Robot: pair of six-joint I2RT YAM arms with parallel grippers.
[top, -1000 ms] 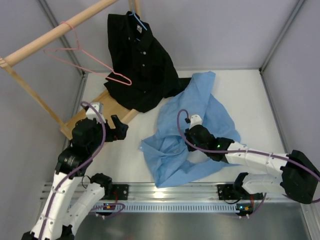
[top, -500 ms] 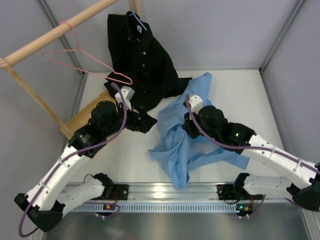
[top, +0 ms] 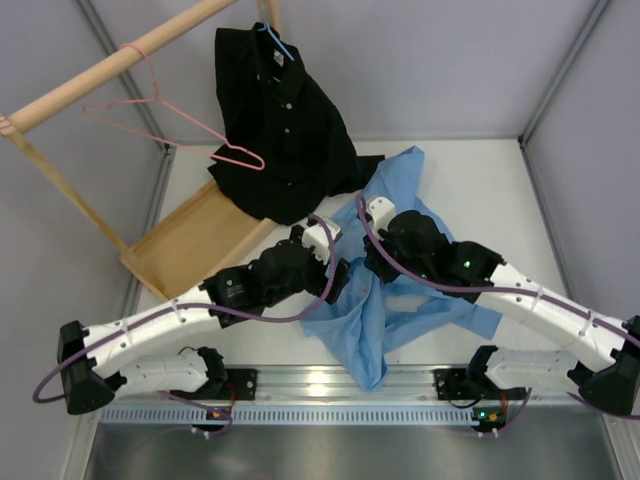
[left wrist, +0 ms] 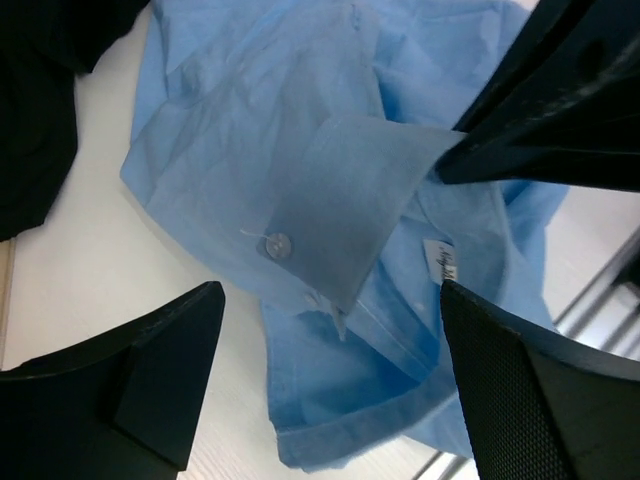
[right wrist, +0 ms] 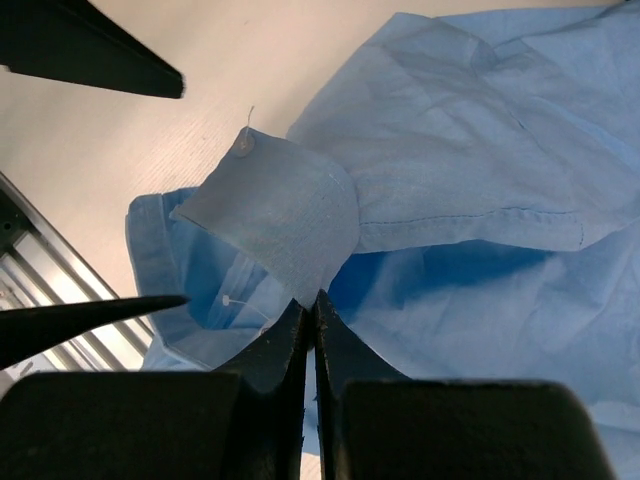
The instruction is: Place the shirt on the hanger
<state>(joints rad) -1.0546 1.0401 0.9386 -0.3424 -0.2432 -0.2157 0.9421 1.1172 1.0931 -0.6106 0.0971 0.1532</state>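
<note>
The light blue shirt (top: 400, 290) lies crumpled on the white table, partly lifted at its middle. My right gripper (right wrist: 312, 305) is shut on a piece of the shirt with a button and holds it up off the table. My left gripper (left wrist: 330, 340) is open, its fingers (left wrist: 150, 370) spread on either side of the raised piece (left wrist: 340, 210) and the shirt's hem below it. In the top view the left gripper (top: 340, 268) meets the right gripper (top: 372, 258) over the shirt. The pink hanger (top: 165, 120) hangs on the wooden rail at upper left.
A black shirt (top: 285, 130) on a blue hanger (top: 278, 42) hangs from the wooden rail (top: 110, 65) and drapes onto the table beside the blue shirt. The rack's wooden base (top: 190, 240) lies at the left. Grey walls enclose the table.
My left arm has swung right from the rack base to the shirt, now beside the right gripper. The right gripper has kept its hold; the shirt has gathered slightly toward the middle.
</note>
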